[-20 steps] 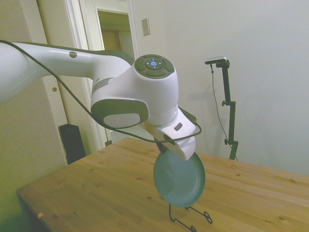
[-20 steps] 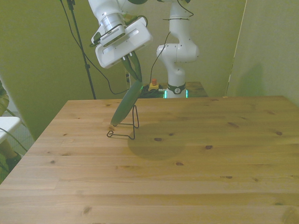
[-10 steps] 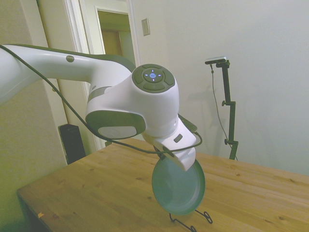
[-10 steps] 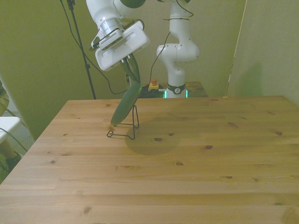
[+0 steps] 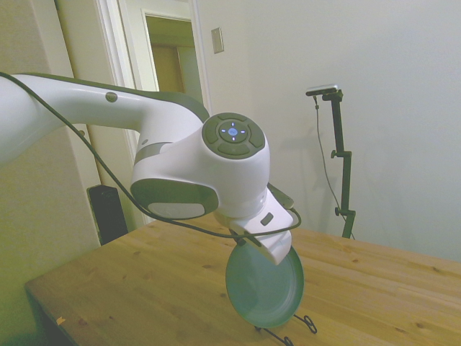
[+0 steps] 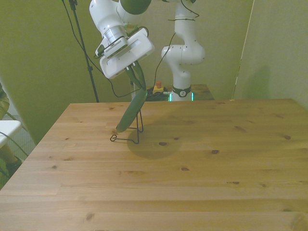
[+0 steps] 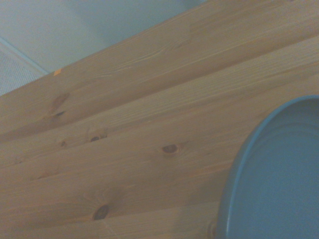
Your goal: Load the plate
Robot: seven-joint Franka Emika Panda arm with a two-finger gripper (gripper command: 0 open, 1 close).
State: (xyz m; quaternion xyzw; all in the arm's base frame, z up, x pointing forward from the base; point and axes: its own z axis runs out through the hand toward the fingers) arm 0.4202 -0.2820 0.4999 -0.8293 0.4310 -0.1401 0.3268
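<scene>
Now the end effector [image 6: 136,77] grips the plate [image 5: 263,285] by its top rim, fingers closed on the edge. The plate is on edge, tilted, its lower rim down at the rack [image 6: 129,133]. In the front view the plate [image 6: 132,112] shows nearly edge-on, leaning from the fingers down toward the front view's left, with its lower edge just above the rack's base wire; whether it touches the wire cannot be told. The rack's upright loop stands just behind the plate. In the side view the plate's hollow teal face is turned to the camera and hides most of the rack [image 5: 292,331], only bits of black wire showing under its lower rim. The rack stands on the tabletop [image 6: 202,173], toward its far side at the front view's left. The wrist view shows part of the plate's rim [image 7: 279,174] close up over the tabletop's planks [image 7: 124,139].
</scene>
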